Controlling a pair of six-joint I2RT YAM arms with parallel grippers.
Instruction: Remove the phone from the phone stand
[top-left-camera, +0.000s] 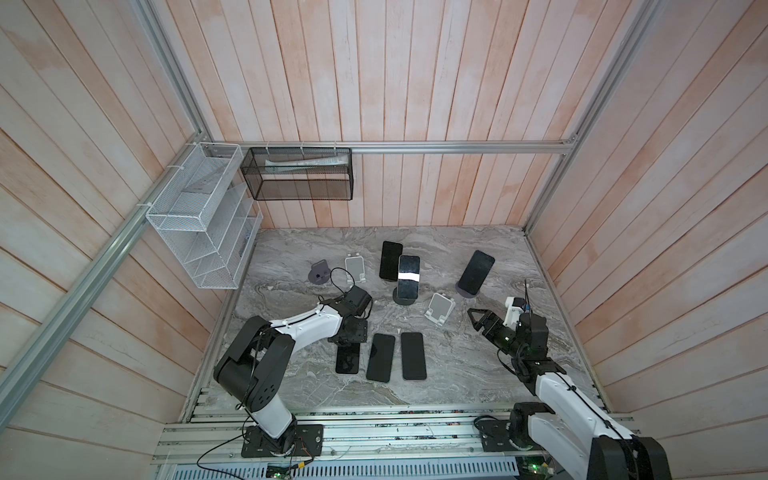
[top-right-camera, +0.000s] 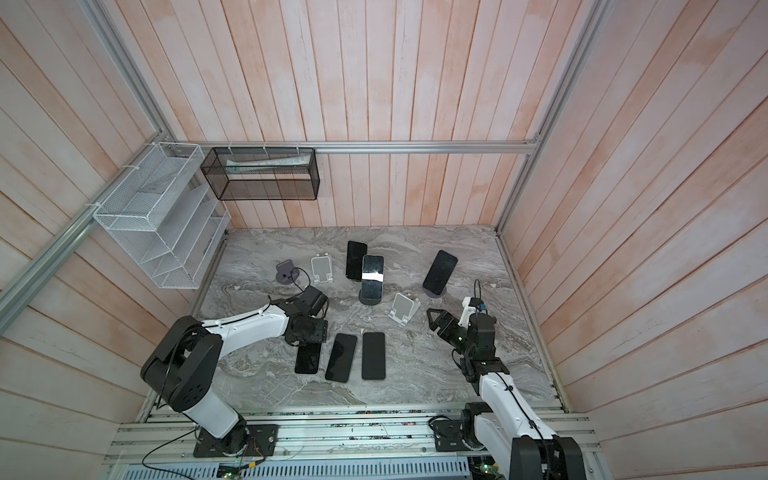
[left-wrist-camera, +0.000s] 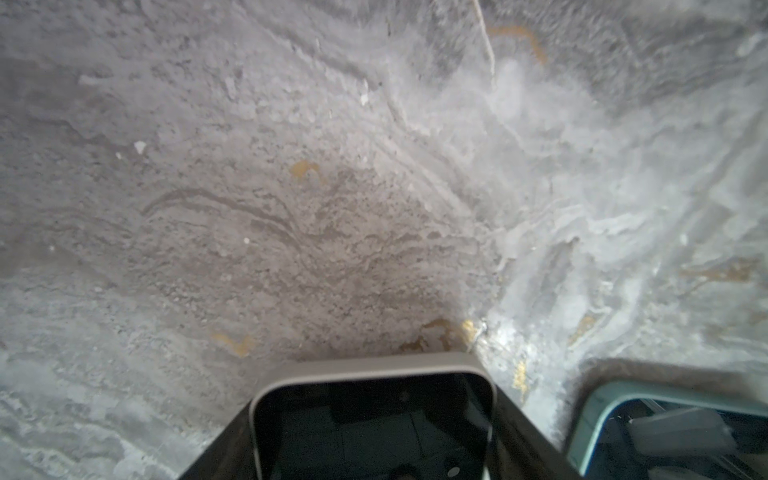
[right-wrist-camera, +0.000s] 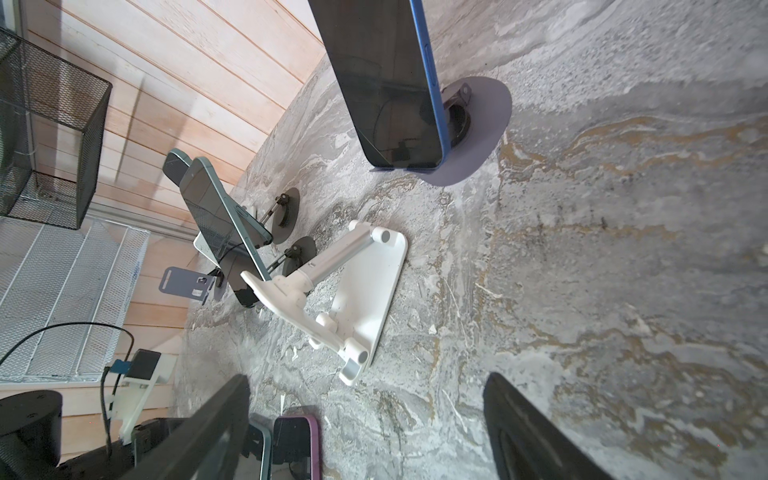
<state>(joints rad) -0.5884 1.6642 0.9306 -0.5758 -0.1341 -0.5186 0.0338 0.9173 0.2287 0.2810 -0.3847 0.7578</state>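
Now the phone (top-left-camera: 347, 360) lies flat on the surface (top-left-camera: 457, 374), long side running front to back. Left gripper (left-wrist-camera: 374, 407) jaws pinch its sides; right gripper (top-left-camera: 473, 316) jaws are wide open, empty.

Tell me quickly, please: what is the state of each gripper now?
Left gripper: closed on a phone.
Right gripper: open, holding nothing.

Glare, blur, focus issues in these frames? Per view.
Both top views: white glare band across the upright black phone at mid-table. Left wrist view: grey marble tabletop soft, out of focus. Right wrist view: mid-scene sharp, white folding stand crisp, near dark fingers blurred.
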